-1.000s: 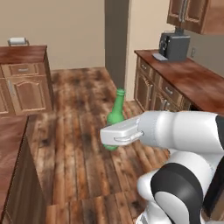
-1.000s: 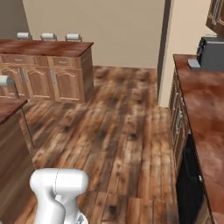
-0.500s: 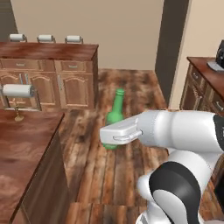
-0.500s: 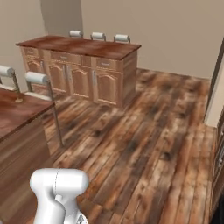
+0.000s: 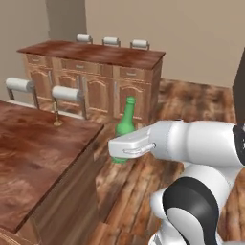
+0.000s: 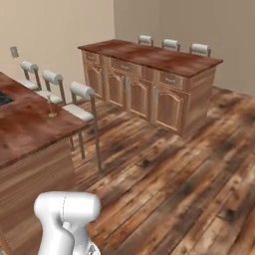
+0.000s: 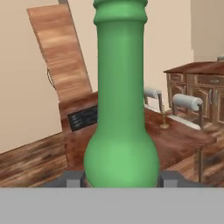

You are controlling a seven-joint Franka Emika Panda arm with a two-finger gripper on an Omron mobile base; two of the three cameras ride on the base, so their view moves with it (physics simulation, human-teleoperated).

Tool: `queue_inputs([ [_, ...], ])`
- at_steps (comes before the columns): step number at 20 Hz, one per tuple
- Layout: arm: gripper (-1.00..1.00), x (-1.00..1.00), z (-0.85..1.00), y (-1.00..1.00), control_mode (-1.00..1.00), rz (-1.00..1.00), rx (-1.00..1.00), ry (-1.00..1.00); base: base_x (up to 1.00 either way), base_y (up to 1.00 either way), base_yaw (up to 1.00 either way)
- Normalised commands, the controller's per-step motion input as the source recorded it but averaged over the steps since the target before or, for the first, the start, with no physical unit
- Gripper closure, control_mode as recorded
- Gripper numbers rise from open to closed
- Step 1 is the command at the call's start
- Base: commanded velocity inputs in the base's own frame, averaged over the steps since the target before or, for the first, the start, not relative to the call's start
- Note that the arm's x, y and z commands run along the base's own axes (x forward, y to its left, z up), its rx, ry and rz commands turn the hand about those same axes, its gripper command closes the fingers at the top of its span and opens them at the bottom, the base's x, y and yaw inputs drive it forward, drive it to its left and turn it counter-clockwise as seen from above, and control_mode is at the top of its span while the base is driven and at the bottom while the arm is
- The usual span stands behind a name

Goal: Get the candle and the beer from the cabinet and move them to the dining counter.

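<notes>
The plank floor takes up most of the right base view, with bare wood running between the furniture. The dining worktop, reddish-brown and wood-grained, sits at the lower left of the left base view; the right base view shows its far end with a corner of the black cooktop at the picture's left edge, and the hand view shows the same top behind the bottle, with the cooktop as a dark patch. A second long wooden counter with panelled doors stands across the floor. Bar stools with pale rolled backs stand along the dining worktop's far side; three show in the right base view.

The beer, a green bottle, stands upright in the pincer, out over the floor just beside the dining worktop's edge and not on it. The left base view shows its neck rising above the white hand and a little of its base below. In the hand view the bottle fills the middle, its rounded lower body sitting between the two dark fingertips, which pinch it from both sides.

The candle stands on the dining worktop near the stools, a thin stem on a small brass base; it shows small in the right base view and in the hand view.
</notes>
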Motion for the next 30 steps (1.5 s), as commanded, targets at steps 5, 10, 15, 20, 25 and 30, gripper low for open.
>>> queue_inputs([
  [5,1.00,0.00,0.00,0.00,1.00,0.00,0.00,0.00,0.43,-0.52,0.50],
  [10,1.00,0.00,0.00,0.00,1.00,0.00,0.00,0.00,0.40,-0.55,0.49],
  [15,1.00,0.00,0.00,0.00,1.00,0.00,0.00,0.00,0.36,-0.56,0.50],
  [20,1.00,0.00,0.00,0.00,1.00,0.00,0.00,0.00,0.32,-0.57,0.50],
  [25,1.00,0.00,0.00,0.00,1.00,0.00,0.00,0.00,0.30,-0.59,0.49],
  [30,1.00,0.00,0.00,0.00,1.00,0.00,0.00,0.00,0.28,-0.63,0.48],
])
